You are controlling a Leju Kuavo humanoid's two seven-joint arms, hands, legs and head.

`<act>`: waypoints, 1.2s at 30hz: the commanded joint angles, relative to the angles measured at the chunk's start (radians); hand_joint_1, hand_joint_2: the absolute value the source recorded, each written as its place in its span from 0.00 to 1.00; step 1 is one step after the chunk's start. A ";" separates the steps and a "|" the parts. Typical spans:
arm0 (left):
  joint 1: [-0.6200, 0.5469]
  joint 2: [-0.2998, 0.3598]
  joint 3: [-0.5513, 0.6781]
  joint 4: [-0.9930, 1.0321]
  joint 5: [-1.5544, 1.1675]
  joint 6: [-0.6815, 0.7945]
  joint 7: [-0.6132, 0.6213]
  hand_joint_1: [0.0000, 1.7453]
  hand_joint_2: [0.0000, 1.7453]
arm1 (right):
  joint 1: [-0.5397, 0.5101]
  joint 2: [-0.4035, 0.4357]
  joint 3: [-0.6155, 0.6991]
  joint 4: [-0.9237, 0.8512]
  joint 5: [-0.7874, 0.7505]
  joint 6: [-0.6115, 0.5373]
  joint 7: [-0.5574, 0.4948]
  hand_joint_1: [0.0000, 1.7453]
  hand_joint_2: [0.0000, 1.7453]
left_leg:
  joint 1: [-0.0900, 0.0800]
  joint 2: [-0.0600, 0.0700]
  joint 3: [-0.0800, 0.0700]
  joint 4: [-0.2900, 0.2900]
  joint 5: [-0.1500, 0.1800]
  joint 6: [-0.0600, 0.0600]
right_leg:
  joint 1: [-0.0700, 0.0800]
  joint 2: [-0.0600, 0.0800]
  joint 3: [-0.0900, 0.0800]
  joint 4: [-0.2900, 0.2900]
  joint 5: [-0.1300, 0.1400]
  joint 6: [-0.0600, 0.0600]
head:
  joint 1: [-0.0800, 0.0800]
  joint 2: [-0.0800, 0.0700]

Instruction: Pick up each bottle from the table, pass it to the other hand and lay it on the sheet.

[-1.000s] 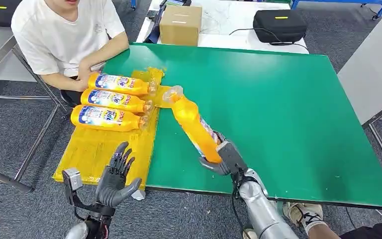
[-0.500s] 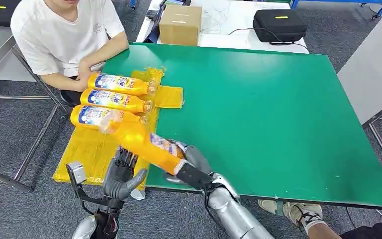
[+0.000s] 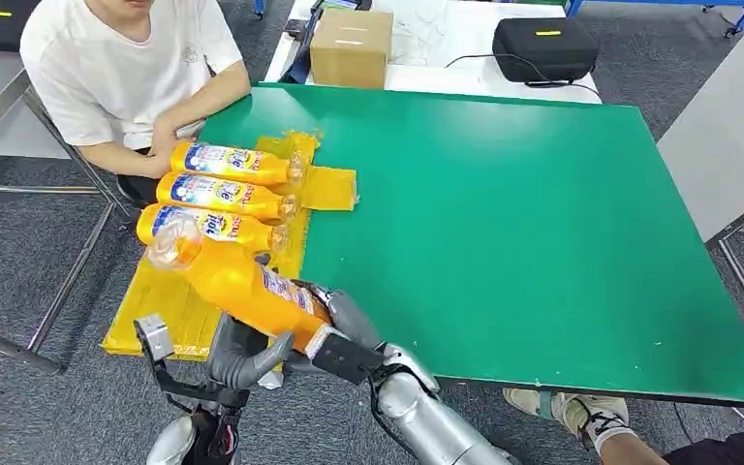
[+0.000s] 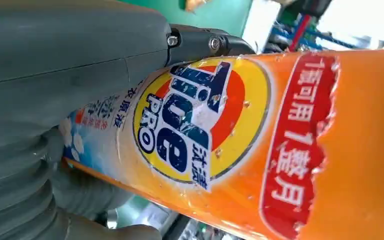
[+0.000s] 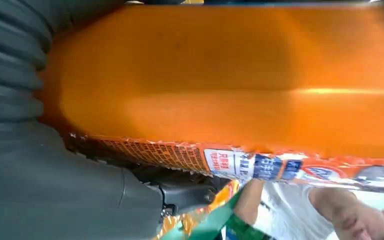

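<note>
An orange detergent bottle [image 3: 244, 288] hangs tilted over the near left table corner, its cap [image 3: 172, 240] pointing far left above the yellow sheet [image 3: 151, 302]. My right hand [image 3: 346, 332] grips its base end. My left hand [image 3: 242, 354] is under the bottle's lower body, its fingers hidden behind it. In the left wrist view the bottle's label [image 4: 195, 120] is mostly uncovered, with fingers on the other side. The right wrist view has the bottle [image 5: 230, 75] pressed against that hand's palm. Three more bottles [image 3: 221, 194] lie side by side on the sheet.
A person in a white shirt [image 3: 121, 68] sits at the far left corner, forearms resting by the sheet. The green table [image 3: 513, 213] stretches right. A cardboard box [image 3: 352, 46] and a black case [image 3: 544, 48] stand on a white surface beyond it.
My right hand has swung the bottle from the table's middle leftward to my left hand, which had been open with fingers up. The bottle's cap is now over the sheet.
</note>
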 commanded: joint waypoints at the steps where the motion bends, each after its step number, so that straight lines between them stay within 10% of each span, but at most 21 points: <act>1: -0.056 0.033 -0.054 0.038 -0.064 -0.001 -0.012 0.95 1.00 | -0.078 0.015 0.091 0.140 0.002 0.037 0.007 1.00 1.00 | 0.001 0.000 0.002 0.000 -0.001 -0.001 | 0.001 0.000 0.002 0.000 -0.001 -0.002 | 0.000 0.000; 30: -0.053 -0.003 0.017 0.040 -0.044 0.063 0.038 1.00 1.00 | -0.084 0.038 0.113 0.212 0.018 -0.008 0.095 0.99 1.00 | 0.001 -0.001 0.004 -0.001 -0.001 -0.002 | 0.001 -0.001 0.003 0.000 -0.002 -0.002 | 0.000 0.000; 31: -0.054 -0.004 0.019 0.038 -0.041 0.068 0.038 1.00 1.00 | -0.083 0.039 0.111 0.212 0.018 -0.015 0.099 0.90 1.00 | 0.001 -0.001 0.002 0.000 0.000 -0.001 | 0.001 -0.001 0.002 0.000 -0.001 -0.001 | 0.000 0.000; 32: -0.053 -0.003 0.020 0.035 -0.030 0.072 0.046 1.00 1.00 | -0.079 0.042 0.102 0.214 0.011 -0.020 0.114 0.06 1.00 | 0.001 -0.001 0.001 0.000 0.000 -0.001 | 0.001 -0.001 0.001 0.000 -0.001 -0.001 | 0.000 0.000; 33: -0.048 0.001 0.021 0.029 -0.025 0.073 0.046 1.00 1.00 | -0.072 0.043 0.096 0.213 0.013 -0.045 0.129 0.00 0.00 | 0.001 -0.002 0.003 0.000 -0.001 -0.002 | 0.001 -0.002 0.003 0.000 -0.002 -0.002 | 0.000 0.000; 36: -0.069 0.032 0.054 0.011 -0.117 0.184 0.004 1.00 1.00 | -0.038 0.049 0.049 0.184 0.002 -0.185 0.092 0.00 0.00 | 0.001 -0.001 0.004 0.000 -0.001 -0.002 | 0.001 -0.002 0.004 0.000 -0.002 -0.002 | 0.000 0.000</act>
